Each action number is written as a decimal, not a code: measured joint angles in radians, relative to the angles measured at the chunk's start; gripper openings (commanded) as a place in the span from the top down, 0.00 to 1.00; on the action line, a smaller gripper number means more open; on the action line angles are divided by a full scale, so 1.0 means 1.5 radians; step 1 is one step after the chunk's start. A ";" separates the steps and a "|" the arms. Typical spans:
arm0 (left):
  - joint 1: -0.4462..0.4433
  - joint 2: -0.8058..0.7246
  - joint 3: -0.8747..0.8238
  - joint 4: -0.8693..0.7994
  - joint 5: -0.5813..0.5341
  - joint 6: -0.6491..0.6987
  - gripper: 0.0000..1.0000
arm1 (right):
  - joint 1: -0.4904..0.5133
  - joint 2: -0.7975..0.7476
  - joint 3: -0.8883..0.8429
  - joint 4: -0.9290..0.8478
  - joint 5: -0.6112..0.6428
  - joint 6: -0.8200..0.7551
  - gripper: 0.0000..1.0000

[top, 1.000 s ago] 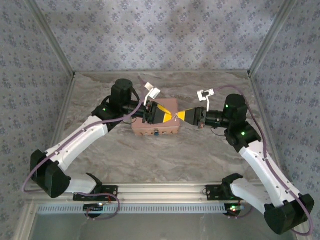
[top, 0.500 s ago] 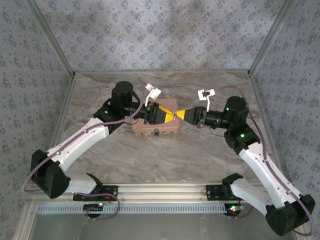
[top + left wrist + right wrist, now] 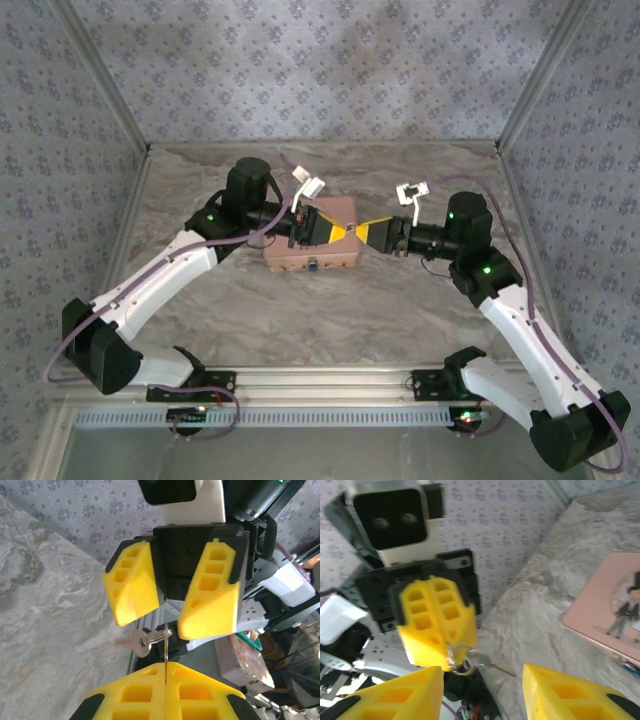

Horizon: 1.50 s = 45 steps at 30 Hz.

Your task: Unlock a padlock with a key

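Note:
A small silver key (image 3: 136,642) hangs from a thin ring (image 3: 165,647). My left gripper (image 3: 165,667) is shut on that ring above the table. In the right wrist view the same key (image 3: 487,664) sticks out sideways from the left gripper (image 3: 447,662). My right gripper (image 3: 482,669) faces it tip to tip, its jaws open on either side of the key and holding nothing. From above, the left gripper (image 3: 340,233) and the right gripper (image 3: 358,234) meet over the pink tin (image 3: 300,252). The tiny dark padlock (image 3: 313,266) hangs on the tin's near side.
The pink tin (image 3: 610,610) lies flat on the marbled table (image 3: 330,310), with patterned walls behind and at both sides. An aluminium rail (image 3: 330,378) runs along the near edge by the arm bases. Cables loop off both wrists.
My left gripper has shut on the key ring. My right gripper, shut a second ago, has opened and let go, drawing back slightly to the right.

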<state>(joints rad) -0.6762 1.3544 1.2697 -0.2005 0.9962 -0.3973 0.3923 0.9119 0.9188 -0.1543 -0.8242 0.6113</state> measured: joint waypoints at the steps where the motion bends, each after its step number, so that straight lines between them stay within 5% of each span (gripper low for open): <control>1: 0.000 0.004 0.015 -0.025 -0.001 0.016 1.00 | -0.002 0.000 0.005 -0.019 0.006 -0.016 0.48; 10: -0.010 0.042 0.094 -0.193 0.007 0.112 1.00 | 0.017 0.005 0.028 -0.055 0.007 -0.067 0.45; 18: -0.014 0.050 0.097 -0.233 0.009 0.137 1.00 | 0.039 0.017 0.041 -0.059 -0.010 -0.082 0.59; 26: -0.014 0.050 0.098 -0.236 0.012 0.141 1.00 | 0.049 0.034 0.050 -0.082 -0.020 -0.100 0.61; 38: -0.010 0.050 0.099 -0.244 0.020 0.148 1.00 | 0.052 0.043 0.067 -0.116 -0.026 -0.135 0.99; 45: -0.006 0.050 0.099 -0.248 0.024 0.146 1.00 | 0.072 0.041 0.079 -0.137 0.004 -0.173 1.00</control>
<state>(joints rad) -0.6853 1.4292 1.4189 -0.5720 1.0321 -0.1776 0.4999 0.9741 1.0370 -0.3599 -0.8181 0.3515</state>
